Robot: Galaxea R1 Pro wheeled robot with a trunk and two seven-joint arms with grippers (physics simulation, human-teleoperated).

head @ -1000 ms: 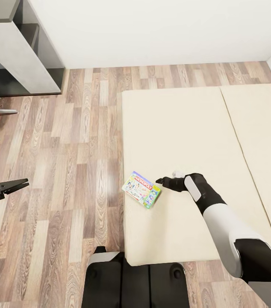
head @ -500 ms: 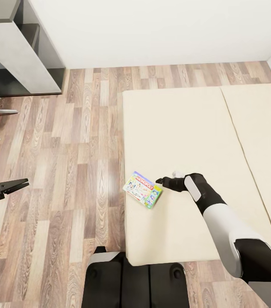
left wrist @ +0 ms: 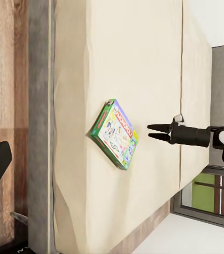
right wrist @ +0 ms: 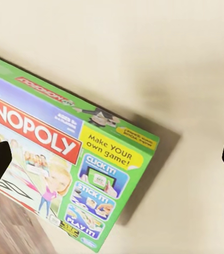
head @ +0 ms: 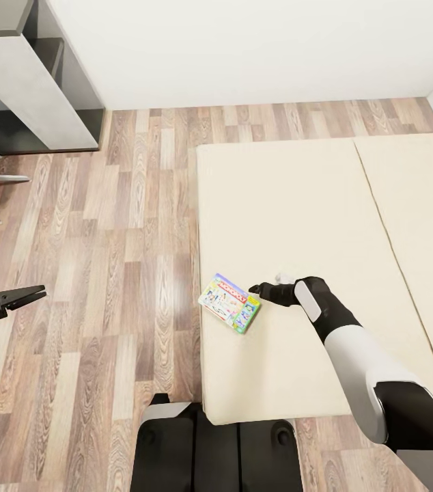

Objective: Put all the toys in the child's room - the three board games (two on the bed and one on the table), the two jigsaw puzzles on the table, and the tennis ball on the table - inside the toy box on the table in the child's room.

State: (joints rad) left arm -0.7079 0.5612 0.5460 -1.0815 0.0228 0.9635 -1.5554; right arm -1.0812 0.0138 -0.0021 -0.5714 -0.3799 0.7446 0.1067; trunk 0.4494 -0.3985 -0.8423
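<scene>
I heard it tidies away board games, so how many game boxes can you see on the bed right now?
1. A Monopoly box lies flat near the bed's left edge, just ahead of the right gripper. Part of the bed runs out of view, so another could lie there.

The board game (head: 229, 303) lies flat on the bed (head: 298, 225), at the bed's near left edge. The right gripper (head: 255, 290) sits over the bed, just right of the game. The left gripper (head: 35, 295) hangs over the floor, well left of the bed.
</scene>
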